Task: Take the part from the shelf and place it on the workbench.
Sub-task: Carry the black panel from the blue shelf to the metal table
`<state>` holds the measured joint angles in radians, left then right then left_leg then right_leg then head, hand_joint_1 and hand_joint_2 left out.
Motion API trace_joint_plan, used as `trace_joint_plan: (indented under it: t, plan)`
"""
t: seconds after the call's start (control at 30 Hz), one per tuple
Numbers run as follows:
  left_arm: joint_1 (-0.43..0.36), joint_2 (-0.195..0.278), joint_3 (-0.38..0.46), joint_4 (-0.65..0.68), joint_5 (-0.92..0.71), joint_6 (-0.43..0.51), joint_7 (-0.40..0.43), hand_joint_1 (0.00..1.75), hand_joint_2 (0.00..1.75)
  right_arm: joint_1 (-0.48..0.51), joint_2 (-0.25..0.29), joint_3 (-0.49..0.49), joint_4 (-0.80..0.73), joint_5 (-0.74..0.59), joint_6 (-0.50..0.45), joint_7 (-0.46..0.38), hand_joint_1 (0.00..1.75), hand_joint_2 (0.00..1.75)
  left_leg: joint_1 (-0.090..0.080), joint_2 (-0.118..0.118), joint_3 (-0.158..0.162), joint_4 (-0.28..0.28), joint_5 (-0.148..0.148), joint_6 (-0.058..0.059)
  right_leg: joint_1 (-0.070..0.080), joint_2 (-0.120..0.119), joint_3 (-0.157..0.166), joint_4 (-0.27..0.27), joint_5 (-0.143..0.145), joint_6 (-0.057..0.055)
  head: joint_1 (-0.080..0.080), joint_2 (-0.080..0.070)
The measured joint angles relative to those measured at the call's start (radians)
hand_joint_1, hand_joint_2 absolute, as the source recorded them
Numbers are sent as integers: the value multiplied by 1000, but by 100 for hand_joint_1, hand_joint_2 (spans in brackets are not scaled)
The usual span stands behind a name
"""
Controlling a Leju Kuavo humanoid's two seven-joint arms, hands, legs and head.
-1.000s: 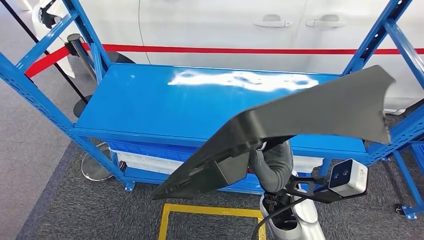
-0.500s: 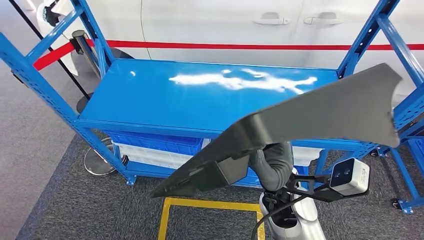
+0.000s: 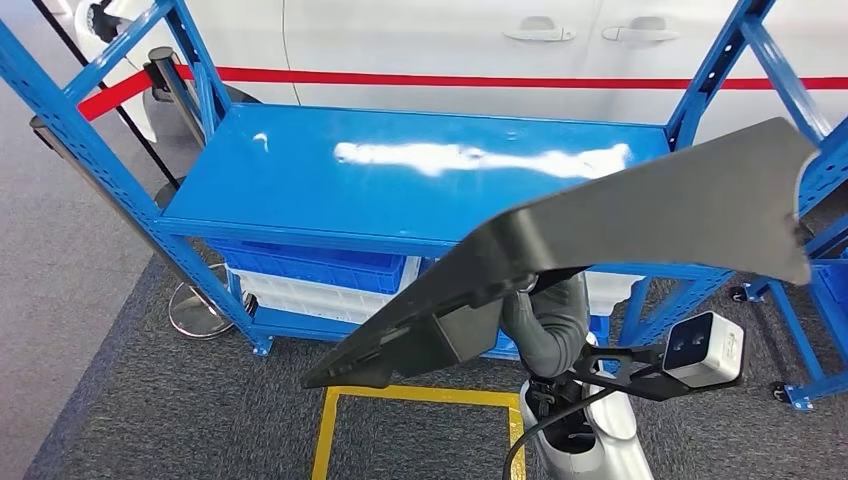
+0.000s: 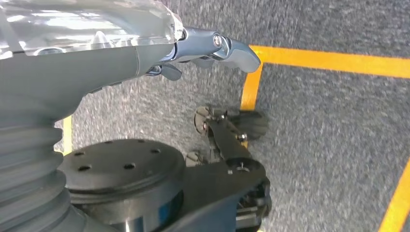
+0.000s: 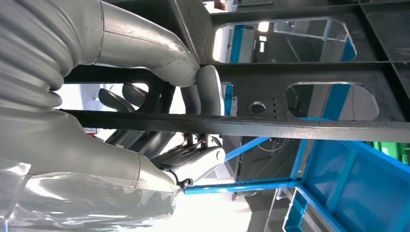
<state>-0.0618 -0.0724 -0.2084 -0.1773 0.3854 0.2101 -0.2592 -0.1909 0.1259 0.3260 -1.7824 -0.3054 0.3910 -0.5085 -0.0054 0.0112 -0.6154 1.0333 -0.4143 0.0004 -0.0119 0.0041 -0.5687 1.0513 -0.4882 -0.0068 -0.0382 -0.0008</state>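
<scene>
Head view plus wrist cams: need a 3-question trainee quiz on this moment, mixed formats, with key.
1. True or false: the dark part lies flat on the blue shelf.
2. Which hand grips the part? A) left hand B) right hand
3. Fill in: the yellow floor marking lies on grey ____.

Key: 1 false, it is held up in front of the shelf; 2 B, its fingers wrap a bar of the part; 3 carpet.

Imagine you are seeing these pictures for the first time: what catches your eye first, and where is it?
A big dark grey part slants across the head view, held from beneath by the right hand. Behind it stands a blue shelf with a bare, shiny top, before a white car.
</scene>
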Motion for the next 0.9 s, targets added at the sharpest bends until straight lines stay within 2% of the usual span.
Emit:
trace_joint_plan:
  t: [0.03, 0.07, 0.1, 0.17, 0.2, 0.23, 0.27, 0.3, 0.37, 0.4, 0.43, 0.53, 0.57, 0.6, 0.63, 0.7, 0.73, 0.77, 0.8, 0.87, 0.9]
  plan:
    - [0, 1, 0, 0, -2, 0, -1, 0, 175, 3, 0, -1, 0, 0, -3, -2, 175, 175, 1, -1, -3, 4, -4, -6, -1, -1, -3, -2, 6, -7, 0, 0]
    - [0, 2, 0, 0, -4, -1, -1, 0, 175, 7, 0, -2, -1, 0, -6, -4, 175, 175, 3, -2, -11, 20, -20, -12, -3, -2, -7, -5, 12, -14, 0, 0]
    - [0, 3, 0, 0, -7, -1, -2, 0, 175, 11, 0, -3, -2, 1, -9, -7, 175, 175, 5, -3, -25, 55, -49, -17, -6, -3, -12, -7, 19, -20, 0, 0]
    - [1, 4, 0, 0, -10, -1, -2, 0, 175, 25, 0, -6, -2, 4, -11, -17, 175, 175, 10, -3, -69, 174, -129, -28, -6, -4, -28, -6, 31, -24, -1, 0]
    - [2, 5, 0, 0, -11, -1, -2, 0, 175, 33, 0, -7, -2, 6, -11, -23, 175, 175, 12, -3, -88, 233, -159, -31, -6, -4, -37, -6, 38, -24, -1, 0]
    - [3, 6, 0, 0, -13, -1, -2, 0, 175, 41, -1, -8, -2, 8, -11, -29, 175, 175, 14, -3, -94, 267, -173, -33, -5, -4, -46, -5, 44, -23, -1, 0]
    - [4, 7, 0, 0, -15, -1, -1, 0, 175, 49, -1, -10, -2, 10, -11, -34, 175, 175, 15, -3, -80, 263, -169, -33, -5, -4, -54, -4, 50, -22, -1, 0]
    - [4, 9, 0, 0, -17, -1, 0, 0, 175, 54, -1, -11, -2, 11, -11, -38, 175, 175, 15, -3, -45, 218, -149, -30, -5, -3, -62, -4, 56, -20, -1, 0]
    - [3, 14, 0, 0, -22, -1, 2, 0, 175, 61, -1, -15, -4, 14, -14, -42, 175, 175, 13, -5, 50, 70, -104, -21, -4, -2, -70, -4, 67, -12, -1, 0]
    - [1, 16, 0, 0, -24, -1, 2, 0, 175, 64, -2, -16, -5, 16, -14, -43, 175, 175, 10, -6, 81, 15, -91, -15, -4, -2, -72, -5, 72, -7, -1, 0]
    - [0, 18, 0, 0, -26, -1, 2, 0, 175, 66, -2, -17, -7, 18, -15, -45, 175, 175, 6, -7, 95, -14, -87, -10, -5, -2, -73, -6, 77, -1, 0, 0]
    - [1, 20, 0, 0, -28, -1, 3, 0, 175, 74, -2, -22, -10, 20, -16, -51, 175, 175, 2, -5, 90, -27, -69, 7, -7, -3, -73, -13, 89, 19, 0, 0]
    - [2, 21, 0, 0, -28, -1, 3, 0, 175, 76, -3, -24, -10, 20, -17, -53, 175, 175, 4, -3, 88, -33, -58, 14, -7, -3, -78, -4, 78, 24, 0, 0]
    - [1, 21, 0, 0, -28, 0, 4, 0, 175, 77, -3, -26, -11, 20, -17, -54, 175, 175, 6, -1, 83, -38, -47, 21, -7, -3, -90, 23, 52, 27, 1, 0]
    - [1, 22, 0, 0, -29, 0, 4, 0, 175, 79, -4, -29, -12, 20, -18, -55, 175, 175, 7, 1, 76, -41, -37, 27, -7, -3, -108, 70, 12, 29, 2, 0]
    - [1, 23, 0, 0, -30, 0, 4, 0, 175, 84, -4, -34, -13, 20, -17, -56, 175, 175, 4, 1, 54, -39, -22, 33, -7, -3, -150, 197, -71, 32, 3, 0]
    - [2, 23, 0, 0, -30, 1, 4, 0, 175, 88, -5, -37, -13, 20, -17, -56, 175, 175, 2, 1, 43, -37, -16, 33, -7, -4, -159, 239, -91, 33, 3, 0]
    - [3, 23, 0, 0, -31, 2, 3, 0, 175, 92, -5, -39, -13, 20, -16, -55, 175, 175, 1, 1, 32, -34, -11, 32, -7, -4, -150, 249, -94, 33, 3, 0]
    - [3, 23, 0, 0, -32, 3, 3, 0, 175, 95, -6, -41, -13, 20, -14, -55, 175, 175, 1, 1, 23, -29, -7, 31, -7, -4, -121, 218, -79, 32, 3, 0]
    - [3, 23, 0, 0, -32, 5, 3, 0, 175, 97, -6, -44, -14, 19, -11, -55, 175, 175, 0, 1, 7, -16, -2, 27, -5, -5, -30, 87, -38, 23, 3, 0]
    - [3, 23, 0, 0, -32, 6, 4, 0, 175, 97, -6, -45, -15, 19, -10, -55, 175, 175, -2, 0, 2, -9, -1, 23, -3, -4, 2, 32, -23, 18, 3, 0]
